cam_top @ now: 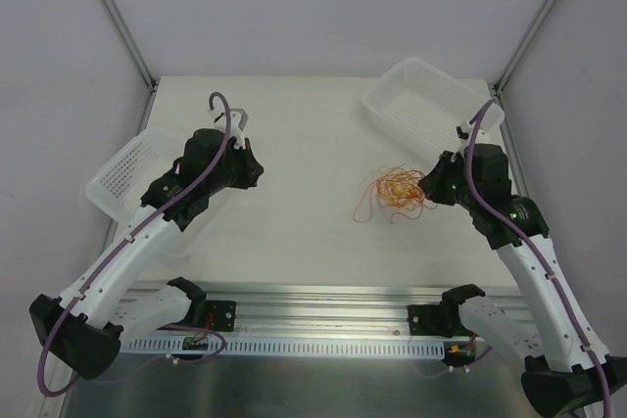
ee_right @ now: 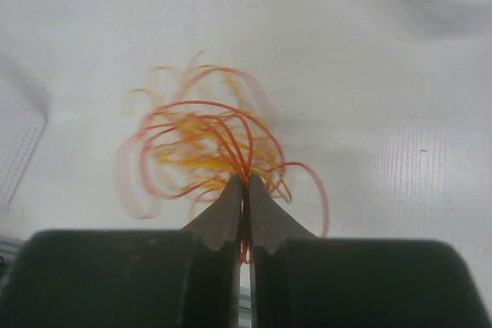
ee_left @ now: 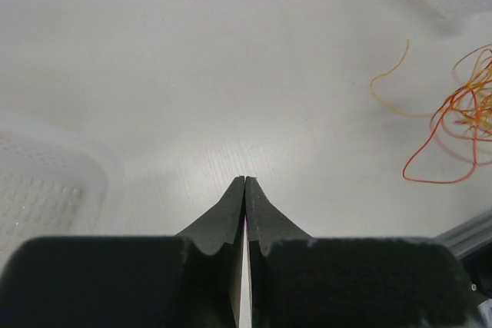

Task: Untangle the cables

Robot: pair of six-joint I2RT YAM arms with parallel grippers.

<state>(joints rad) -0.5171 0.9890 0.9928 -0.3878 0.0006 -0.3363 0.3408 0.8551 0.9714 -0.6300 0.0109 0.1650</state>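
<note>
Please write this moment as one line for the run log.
phase: grasp | right gripper: shut on cables | left gripper: shut, holding nothing, away from cables | cables: tangled, held up by right gripper

Both arms bend inward: left tool [ee_left: 244,180] closed tight; right tool [ee_right: 245,181] (likewise closed) pinching the cables [ee_right: 201,137].

A lab: white enclosure [cam_top: 59,46], arms [cam_top: 127,252] bolted to aluminium rail [cam_top: 323,299].
</note>
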